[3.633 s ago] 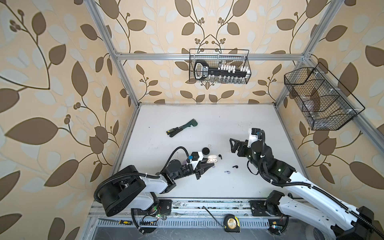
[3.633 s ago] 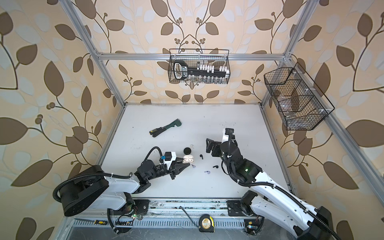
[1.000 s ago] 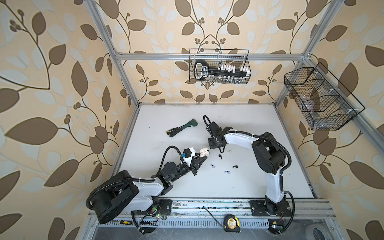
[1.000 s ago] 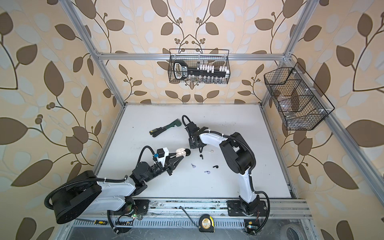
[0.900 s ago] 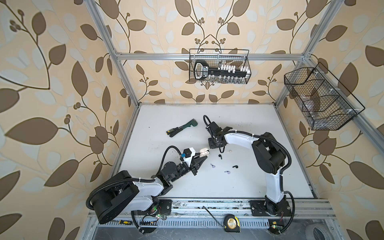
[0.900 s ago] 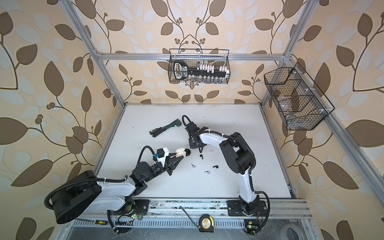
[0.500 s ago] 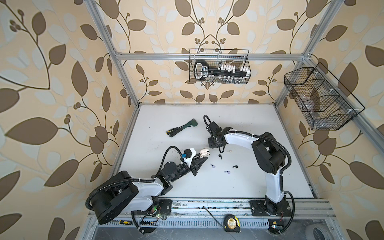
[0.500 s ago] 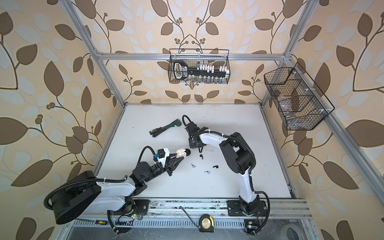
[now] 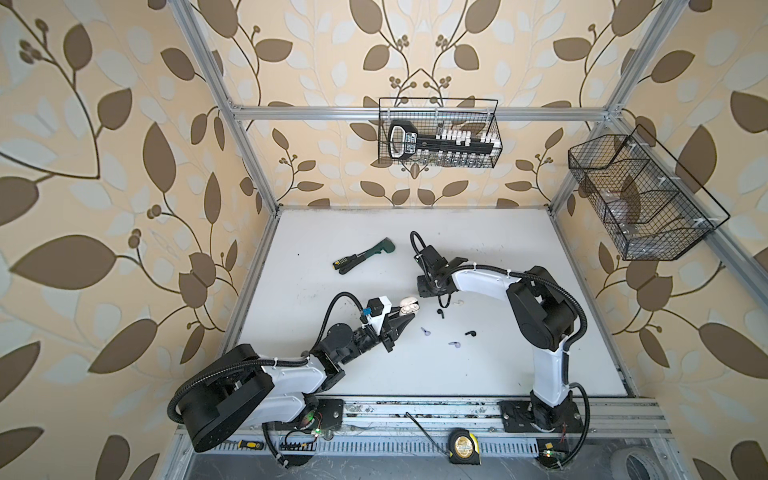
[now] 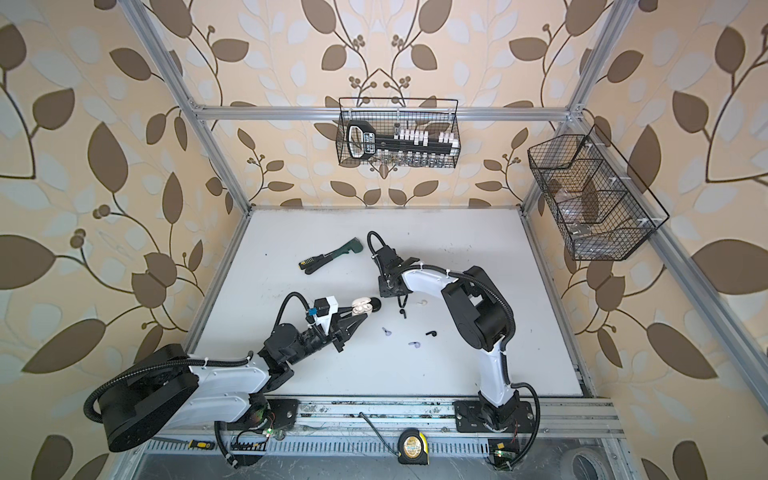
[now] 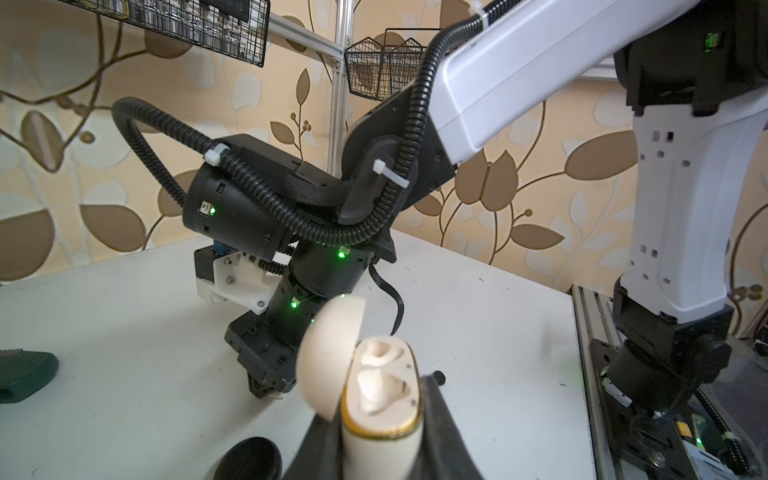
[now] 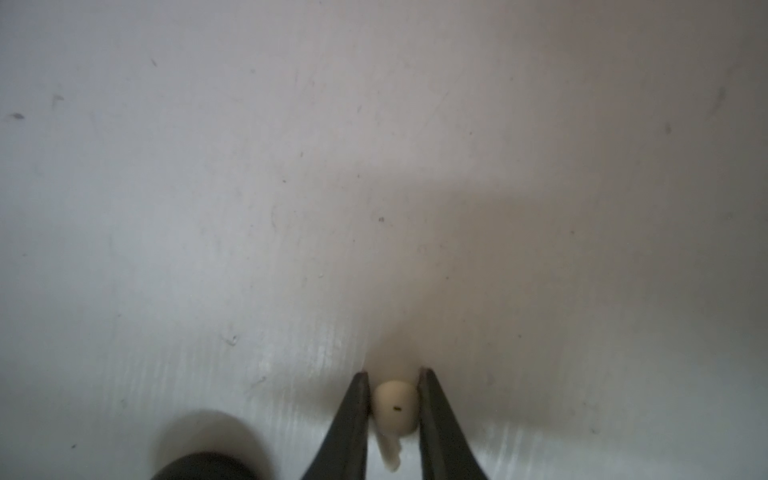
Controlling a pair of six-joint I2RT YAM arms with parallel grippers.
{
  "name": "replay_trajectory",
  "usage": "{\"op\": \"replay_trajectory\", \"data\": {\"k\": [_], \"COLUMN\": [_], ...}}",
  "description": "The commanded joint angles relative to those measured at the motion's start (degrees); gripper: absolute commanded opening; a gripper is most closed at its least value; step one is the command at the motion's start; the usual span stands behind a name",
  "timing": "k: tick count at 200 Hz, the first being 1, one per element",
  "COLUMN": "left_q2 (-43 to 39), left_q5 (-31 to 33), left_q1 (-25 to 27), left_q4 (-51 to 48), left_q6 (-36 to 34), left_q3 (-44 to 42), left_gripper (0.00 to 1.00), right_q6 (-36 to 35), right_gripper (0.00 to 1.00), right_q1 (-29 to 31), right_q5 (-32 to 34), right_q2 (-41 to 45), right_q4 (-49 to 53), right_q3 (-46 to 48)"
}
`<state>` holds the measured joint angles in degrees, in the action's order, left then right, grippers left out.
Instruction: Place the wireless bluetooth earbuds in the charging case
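Note:
My left gripper (image 9: 402, 321) is shut on the cream charging case (image 11: 380, 409), which it holds well above the table with the lid (image 11: 332, 357) swung open and both sockets showing. In the right wrist view my right gripper (image 12: 394, 374) points down at the table, its fingers pressed on either side of a white earbud (image 12: 395, 409). In both top views that earbud is hidden under the gripper (image 9: 428, 289). Loose on the table lie another white earbud (image 9: 458, 302), two black earbuds (image 9: 440, 312) (image 9: 470, 333) and two lilac earbuds (image 9: 424, 331) (image 9: 454, 344).
A black rounded case (image 10: 376, 306) lies beside the cream case and close to the right gripper. A dark green hand tool (image 9: 365, 255) lies further back on the white table (image 9: 519, 249). Wire baskets (image 9: 438, 133) (image 9: 640, 199) hang on the walls. A tape measure (image 9: 461, 446) sits on the front rail.
The right arm has come down and somewhat to the left, to the table top. In the last second its jaws have narrowed. The left arm with the case has hardly moved.

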<state>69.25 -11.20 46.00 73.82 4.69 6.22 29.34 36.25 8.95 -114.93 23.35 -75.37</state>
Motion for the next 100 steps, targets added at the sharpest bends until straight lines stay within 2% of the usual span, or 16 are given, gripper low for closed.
{"op": "replay_trajectory", "data": {"k": [1,28,48,61,84,100], "left_q2": [0.31,2.57,5.17,6.37,8.88,11.99], "left_q5": [3.82,9.55,17.87,22.04,23.17,24.82], "left_q1": [-0.73,-0.73,-0.82,-0.82,-0.91,-1.0], "left_q4": [0.75,-10.73,-17.0,-14.28,-4.44,-2.55], "left_q6": [-0.09,1.92,6.76,9.11,7.92,9.8], "left_q3": [1.23,5.59,9.08,8.48,5.74,7.65], "left_gripper": [0.0,0.0,0.0,0.0,0.0,0.0], "right_q6": [3.31,5.53,6.49,7.3,8.57,9.01], "right_gripper": [0.21,0.21,0.21,0.21,0.2,0.2], "right_q1": [-0.43,-0.65,-0.7,-0.71,-0.73,-0.71], "right_q5": [-2.29,-1.45,-0.61,-0.42,1.12,1.89], "right_q2": [1.69,4.99,7.15,8.55,10.97,12.58], "right_q4": [-0.16,-3.55,-5.2,-6.54,-8.16,-9.03], "right_q3": [3.99,8.67,10.5,11.79,13.88,14.99]}}
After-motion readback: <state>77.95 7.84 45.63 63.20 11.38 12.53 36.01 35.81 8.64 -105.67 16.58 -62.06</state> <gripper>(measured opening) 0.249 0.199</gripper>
